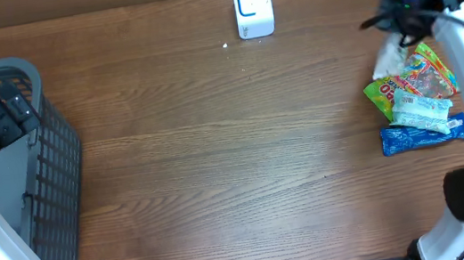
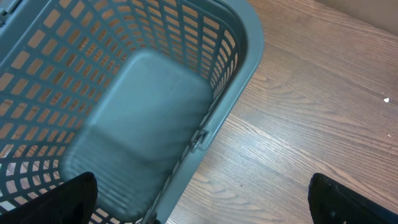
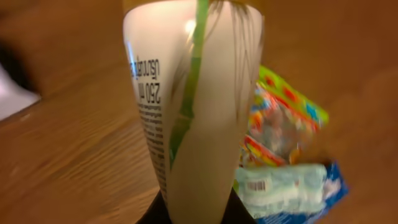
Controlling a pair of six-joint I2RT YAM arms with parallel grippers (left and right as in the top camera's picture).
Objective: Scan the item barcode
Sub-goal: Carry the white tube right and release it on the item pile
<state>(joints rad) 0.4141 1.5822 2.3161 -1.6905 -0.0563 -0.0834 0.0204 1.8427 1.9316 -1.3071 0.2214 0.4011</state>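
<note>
The right tool is closed on the white tube, held above the snack packets at the far right, probably to be put down there. The left tool hangs wide open over the basket.

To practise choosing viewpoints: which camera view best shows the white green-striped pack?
Right wrist: the white green-striped pack fills the frame, its print readable, held by the right gripper. Overhead shows it only as a small white shape below that gripper. Left wrist does not show it.
</note>
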